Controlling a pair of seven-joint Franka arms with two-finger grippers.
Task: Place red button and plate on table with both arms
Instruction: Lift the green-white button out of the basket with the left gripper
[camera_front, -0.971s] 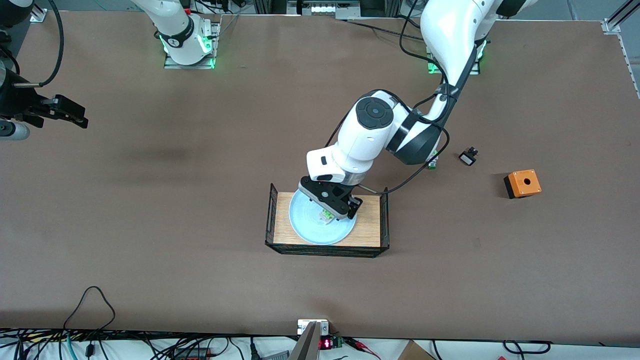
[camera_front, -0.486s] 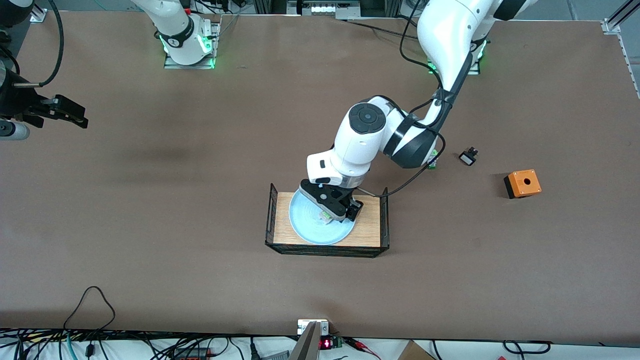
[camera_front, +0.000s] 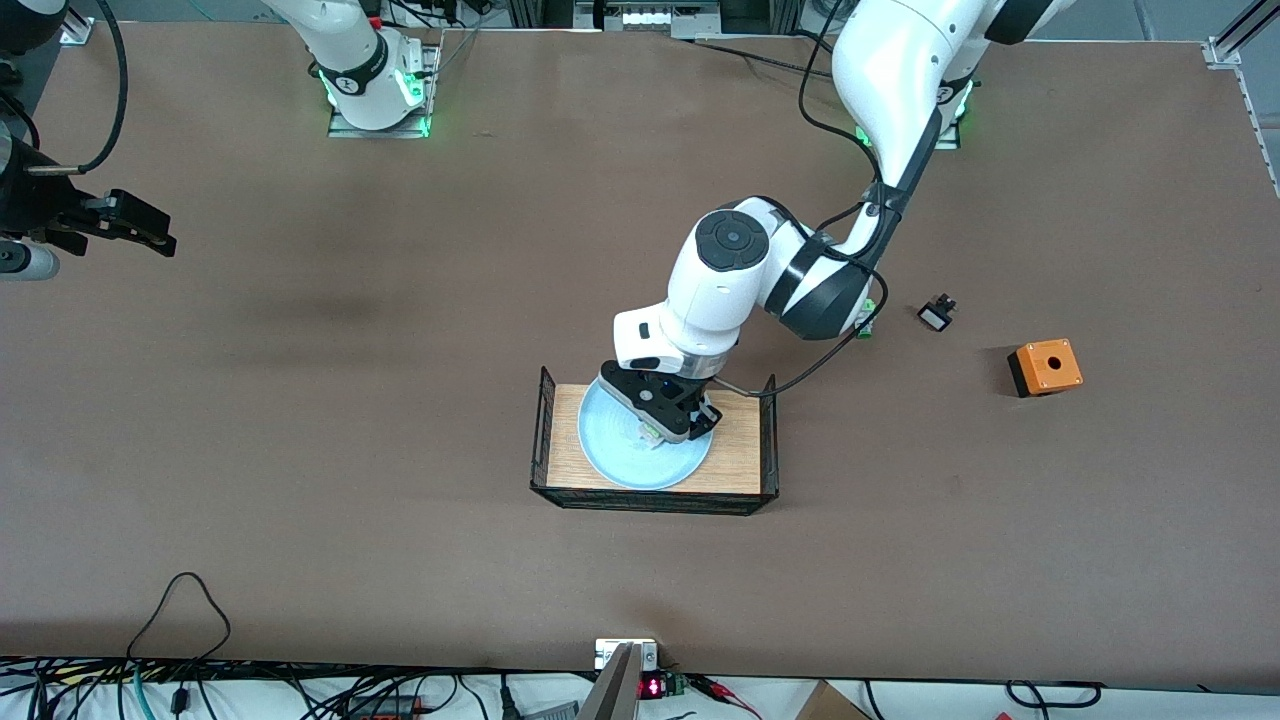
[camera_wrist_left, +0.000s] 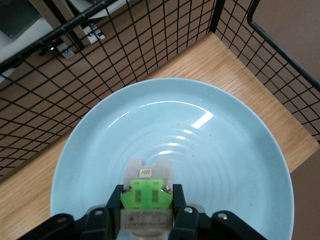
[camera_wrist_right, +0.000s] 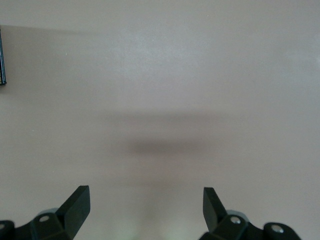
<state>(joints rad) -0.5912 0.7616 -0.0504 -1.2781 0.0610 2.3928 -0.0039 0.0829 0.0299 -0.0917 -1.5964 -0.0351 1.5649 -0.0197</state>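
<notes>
Front view: the left gripper (camera_front: 668, 425) is down inside the light-wood rack (camera_front: 735, 462), over the plate (camera_front: 620, 460) that lies on the rack's board. Between its jaws sits the red button (camera_front: 652, 431), seen here only as a small green-and-white speck. The left arm reaches from its base and bends sharply at the elbow, with the wrist tipped down over the rack's wall toward the robots. The right gripper (camera_front: 135, 230) waits over bare table (camera_front: 350, 480) at the right arm's end, well apart from the rack. An orange box (camera_front: 1045, 366) and a small black-and-white part (camera_front: 936, 314) lie toward the left arm's end.

Left wrist view: the jaws pinch the red button (camera_wrist_left: 147, 192) by its sides, the fingertips (camera_wrist_left: 177, 192) against the green block; the whitish body points forward, out from the jaws. The red cap is not visible. The plate (camera_wrist_left: 240, 165) spreads below and ahead of the jaws, the black wire wall (camera_wrist_left: 125, 45) ahead of them. Whether the button touches the plate cannot be told. The step appears to be grasping it: best then to go straight up, keep the pinch firm and clear the wire walls before travelling sideways, so the plate is not dragged.

Right wrist view: the right gripper's (camera_wrist_right: 145, 202) jaws are spread wide over plain table (camera_wrist_right: 160, 75), nothing between them.
</notes>
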